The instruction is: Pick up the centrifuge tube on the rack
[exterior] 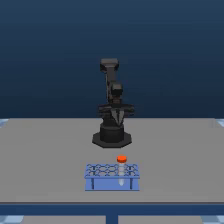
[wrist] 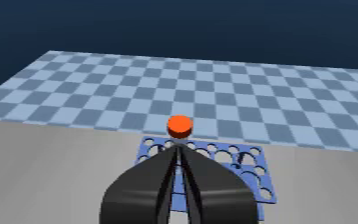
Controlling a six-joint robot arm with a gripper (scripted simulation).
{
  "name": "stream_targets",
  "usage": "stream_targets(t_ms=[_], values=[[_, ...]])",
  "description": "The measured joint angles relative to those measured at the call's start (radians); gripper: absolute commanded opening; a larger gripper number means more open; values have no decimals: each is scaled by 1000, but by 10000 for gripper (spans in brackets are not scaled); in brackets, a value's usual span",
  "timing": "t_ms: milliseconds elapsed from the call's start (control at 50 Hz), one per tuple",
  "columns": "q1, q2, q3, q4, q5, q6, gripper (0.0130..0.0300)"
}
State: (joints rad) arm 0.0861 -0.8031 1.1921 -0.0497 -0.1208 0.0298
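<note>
Centrifuge tube (exterior: 121, 161) stands upright in the rack (exterior: 112, 183), in a hole of the front row, the row farthest from the robot arm (exterior: 113, 107), a little toward the exterior view's right of the rack's middle. Only its round orange-red cap rises clearly above the grid of holes; in the wrist view the cap (wrist: 180, 126) sits at the rack's far edge with a short pale stretch of tube just below it.

Light blue and low, the rack (wrist: 233, 157) shows two dark vertical marks on its front face in the exterior view. It rests on a grey table (exterior: 45, 160), just in front of the arm's dark base and apart from it.

The gripper (wrist: 180, 150) appears in the wrist view as two dark fingers (wrist: 144, 187) pressed together, only a thin seam between them, their tips pointing at the cap and just short of it. They hold nothing. Beyond the table lies a blue checkered floor (wrist: 246, 95).
</note>
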Motion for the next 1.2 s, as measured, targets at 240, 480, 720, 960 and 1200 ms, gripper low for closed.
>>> stream_targets(t_ms=[240,480,720,960,1200], values=[[0,0,0,0,0,0,300],[0,0,0,0,0,0,300],[1,8,-3,19,-2,-16,300],[6,37,-14,80,-8,-70,300],[15,94,-38,186,-20,-162,300]])
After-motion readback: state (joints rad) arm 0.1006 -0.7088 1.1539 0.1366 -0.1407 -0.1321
